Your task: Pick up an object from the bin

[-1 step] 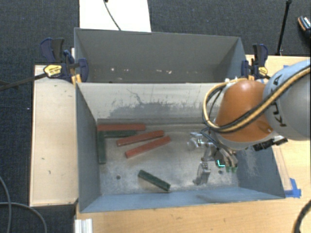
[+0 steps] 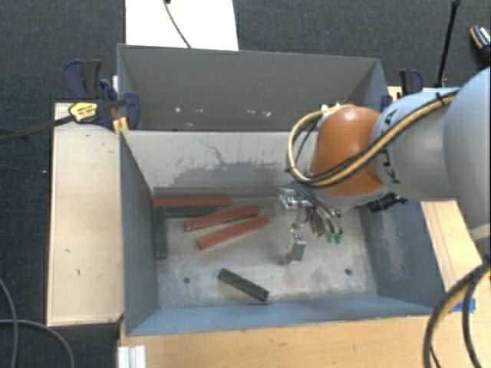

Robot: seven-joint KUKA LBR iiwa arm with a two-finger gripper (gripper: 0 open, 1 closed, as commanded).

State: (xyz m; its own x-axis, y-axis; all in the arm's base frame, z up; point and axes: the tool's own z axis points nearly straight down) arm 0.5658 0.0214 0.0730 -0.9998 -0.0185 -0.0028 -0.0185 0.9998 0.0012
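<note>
The gripper (image 2: pixel 292 253) hangs low over the bare floor of the bin (image 2: pixel 341 274). I cannot tell if it is spread or pinched. The nearest red stick (image 2: pixel 234 231) lies to its left.

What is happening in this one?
A robot arm reaches from the right into a grey metal bin. Its tool hangs low over bare floor near the middle. The nearest red-brown flat bar lies on the floor just left of the tool, and a dark green flat bar lies nearer the front wall. More red-brown and green bars lie on the floor further left.
</note>
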